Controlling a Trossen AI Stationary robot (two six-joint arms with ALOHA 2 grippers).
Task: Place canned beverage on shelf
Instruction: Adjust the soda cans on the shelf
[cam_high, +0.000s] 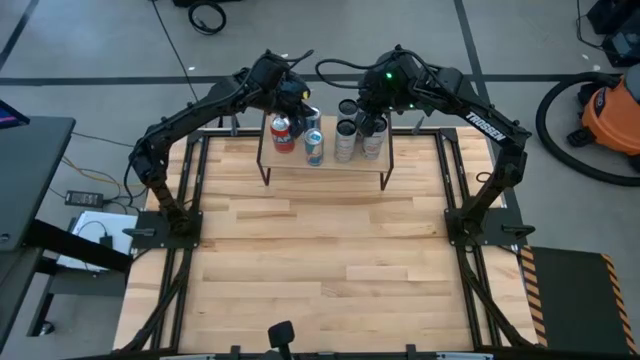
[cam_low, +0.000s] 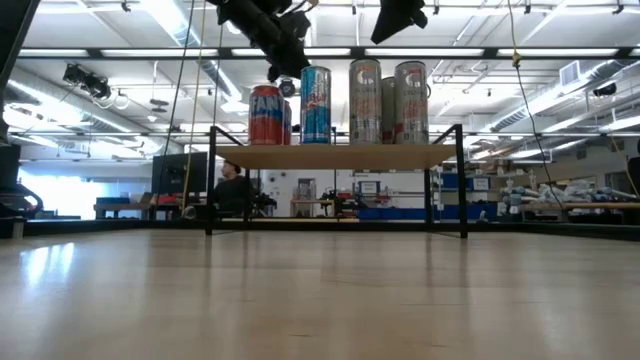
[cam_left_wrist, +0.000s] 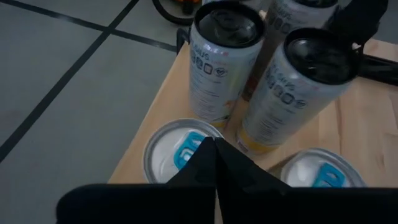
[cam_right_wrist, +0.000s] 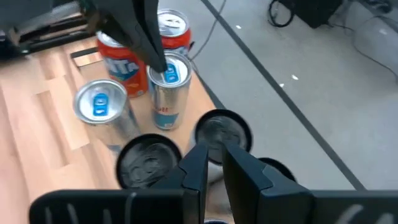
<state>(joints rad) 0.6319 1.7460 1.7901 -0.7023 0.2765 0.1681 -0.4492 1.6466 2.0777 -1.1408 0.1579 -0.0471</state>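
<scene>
Several cans (cam_high: 345, 140) spread across shelf (cam_high: 325, 160), front to back

Both arms are matte black, built of slim tubular links joined by bulkier rounded joint housings. The right arm (cam_high: 470, 110) carries white "TROSSEN" lettering along its forearm link and a small green indicator light near its wrist. Black cables loop loosely between the wrists of the right arm and the left arm (cam_high: 200, 105). Each arm rises from a black base bracket. Each gripper's fingers (cam_right_wrist: 239, 171) are flat, dark, angular plates tapering to narrow tips.
</scene>
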